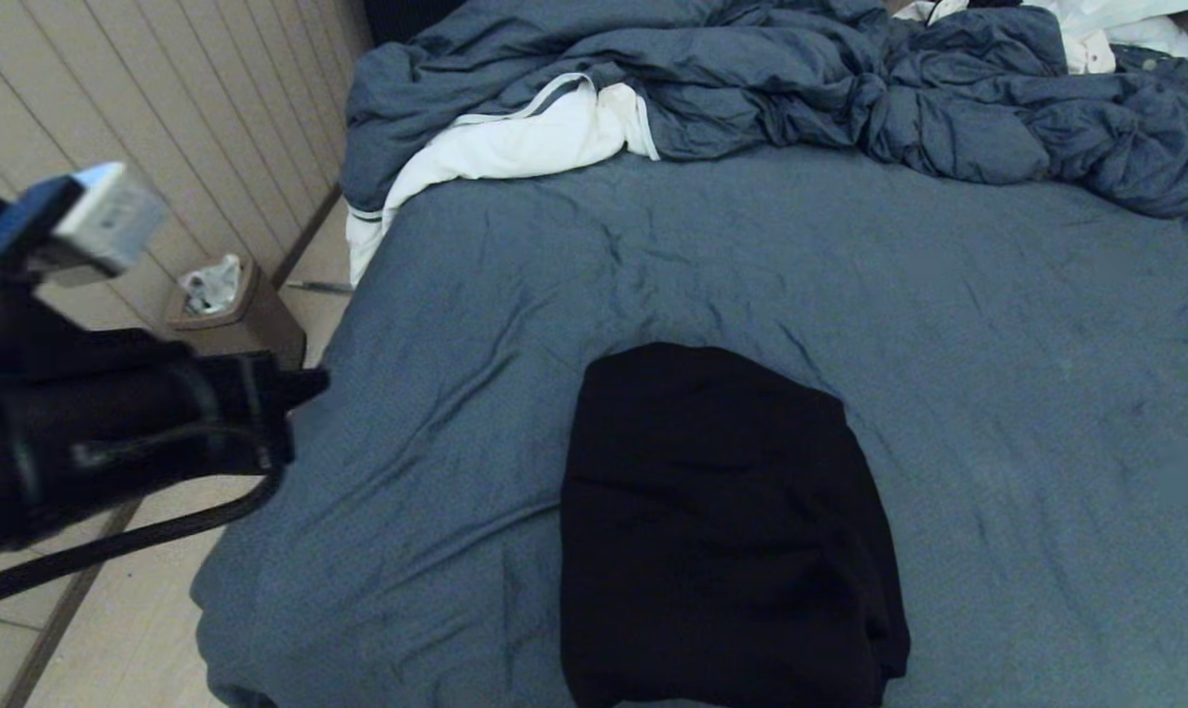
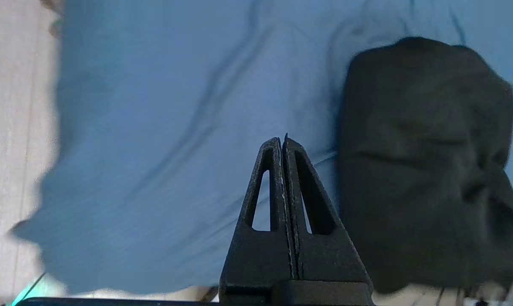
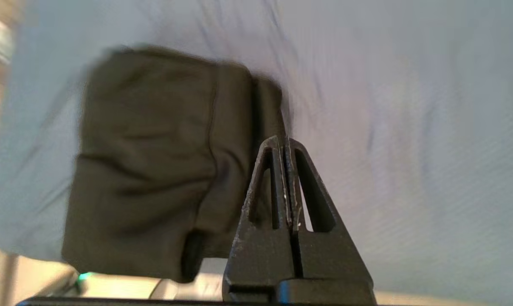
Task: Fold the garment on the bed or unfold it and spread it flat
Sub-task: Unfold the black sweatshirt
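Both grippers, left point(image 2: 284, 142) and right point(image 3: 285, 142), are held closed and empty above the bed point(image 1: 997, 344); the folded garment point(image 1: 722, 531) lies untouched.

Dim, bluish light; wrist views motion-blurred, head view sharper.

On my left I see a pale panelled wall point(image 1: 161, 108), light floor tiles point(image 1: 112, 629) and a small brown bin point(image 1: 235, 315) with crumpled white stuff.

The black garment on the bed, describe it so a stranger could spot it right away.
Start at the wide blue-grey bed. Near its front edge, around the middle, lies the garment, folded into a compact bundle. It is the only plain black thing there, unlike the white cloth and rumpled duvet behind.
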